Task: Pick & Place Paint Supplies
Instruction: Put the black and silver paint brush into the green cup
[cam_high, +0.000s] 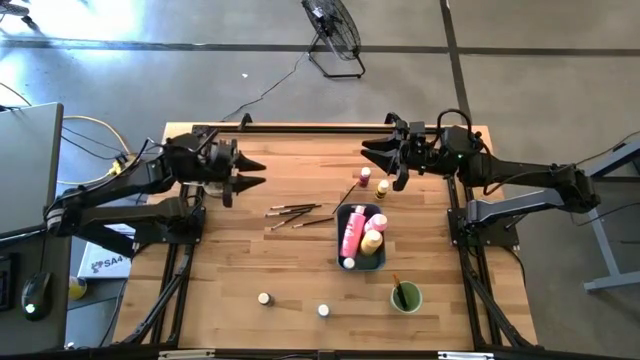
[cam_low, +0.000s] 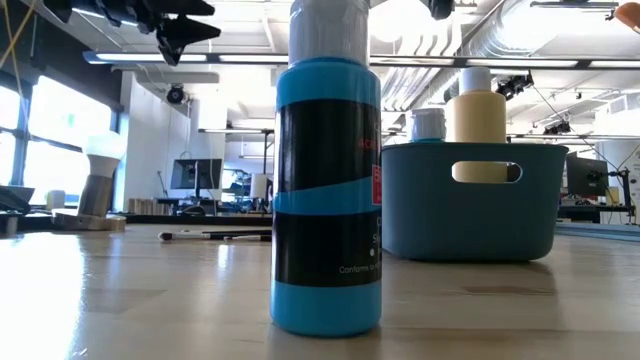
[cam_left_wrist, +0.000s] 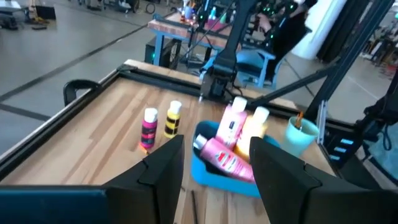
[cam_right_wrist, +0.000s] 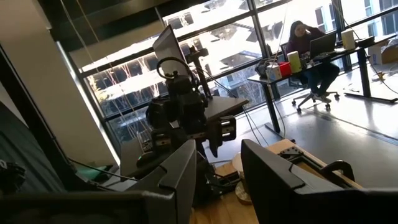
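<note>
The 2 arms are matte black with angular, boxy links and dark cables along them. The left gripper (cam_high: 252, 173) and right gripper (cam_high: 372, 152) each end in 2 pointed, wedge-shaped black fingers (cam_left_wrist: 163, 163).

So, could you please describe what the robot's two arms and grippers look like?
Both arms are black, built of jointed, angular links on black frame mounts. The left gripper and right gripper each end in two tapered, pointed black fingers. Dark cables run along the links, and a green light shows near the right wrist.

Blue-grey tray (cam_high: 379, 262) mid-table, green cup (cam_high: 406, 297) nearby, floor fan (cam_high: 335, 35) beyond.
</note>
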